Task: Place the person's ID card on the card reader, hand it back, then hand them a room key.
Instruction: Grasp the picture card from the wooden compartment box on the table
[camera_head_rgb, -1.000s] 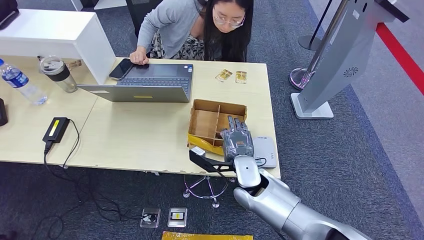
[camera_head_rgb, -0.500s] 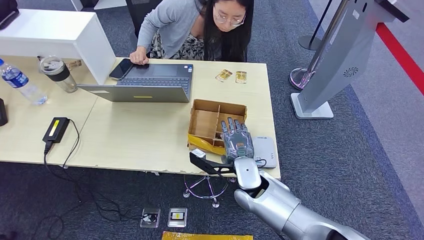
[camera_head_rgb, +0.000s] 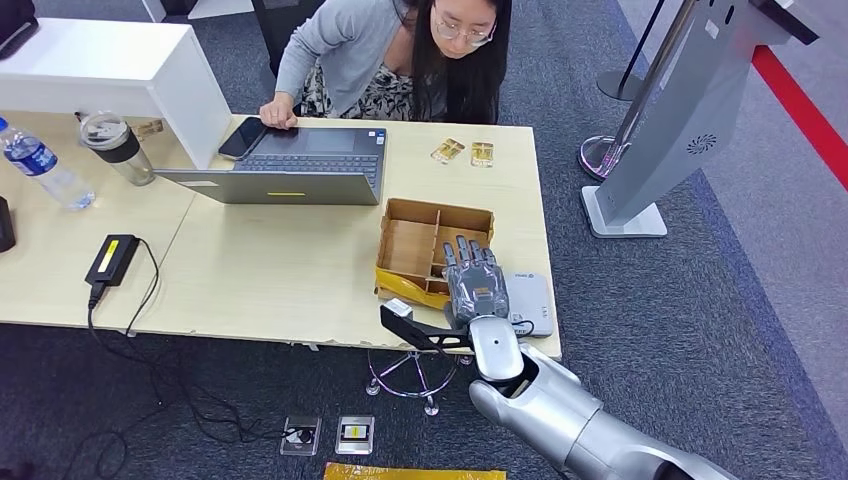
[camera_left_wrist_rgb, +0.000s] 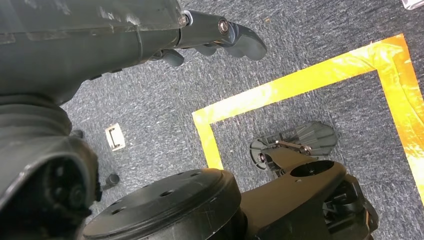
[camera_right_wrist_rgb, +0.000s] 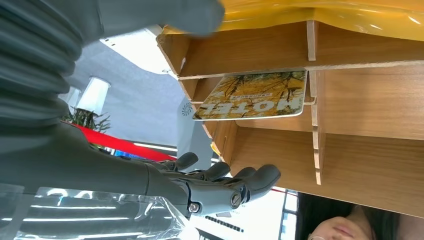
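Right hand (camera_head_rgb: 476, 283) hovers flat over the wooden divider box (camera_head_rgb: 415, 245) on the worktop (camera_head_rgb: 270, 270), fingers spread and empty; left hand (camera_left_wrist_rgb: 210, 35) hangs by the floor, loosely uncurled, holding nothing. Room key card (camera_right_wrist_rgb: 252, 95) (printed HOTEL) lies in a box compartment. Risk: the fingers strike a thin divider and shove the box, or fail to lift the flat-lying card.

Our right arm (camera_head_rgb: 560, 415) comes in from bottom right, silver forearm angled up-left to the wrist. Right hand (camera_head_rgb: 476, 280) is flat, back up, fingers (camera_head_rgb: 468, 250) straight and slightly apart, thumb out to the side, nothing held. Left hand (camera_left_wrist_rgb: 210, 35) hangs low, pointing at the floor, fingers loosely curled, apart, nothing in them.
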